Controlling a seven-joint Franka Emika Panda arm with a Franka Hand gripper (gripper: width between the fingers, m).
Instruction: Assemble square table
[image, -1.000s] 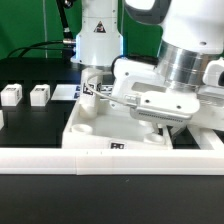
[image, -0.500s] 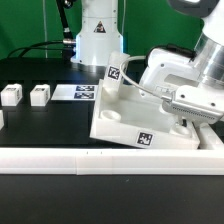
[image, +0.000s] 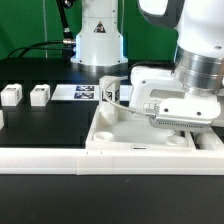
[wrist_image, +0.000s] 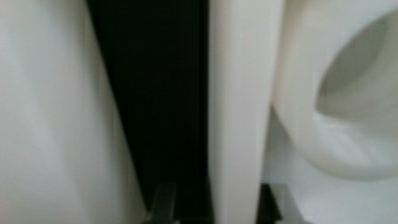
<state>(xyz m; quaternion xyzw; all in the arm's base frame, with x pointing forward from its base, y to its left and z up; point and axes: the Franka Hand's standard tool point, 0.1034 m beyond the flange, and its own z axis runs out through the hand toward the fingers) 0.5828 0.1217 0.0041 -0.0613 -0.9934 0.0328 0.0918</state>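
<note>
The square table's top (image: 125, 138), a white tray with round corner sockets, lies nearly flat against the front rail. My gripper (image: 180, 124) reaches down onto its right part. In the wrist view my gripper (wrist_image: 222, 206) is shut on the top's thin white wall (wrist_image: 237, 100), one dark finger (wrist_image: 173, 205) on each side. A round socket (wrist_image: 356, 110) shows beside the wall. A tagged white block (image: 110, 93) stands upright at the top's far left corner. Two white legs (image: 12, 95) (image: 40, 95) stand at the exterior view's left, and a third (image: 1, 118) sits at the picture's edge.
The marker board (image: 78, 93) lies flat behind the top, near the arm's white base (image: 98, 40). A long white L-shaped rail (image: 50, 158) runs along the table's front edge. A green backdrop closes the far side.
Half a second ago the top was tipped at a slant by the rail, its tags facing the camera. It now lies nearly flat against the rail. The gripper stayed shut on it.
</note>
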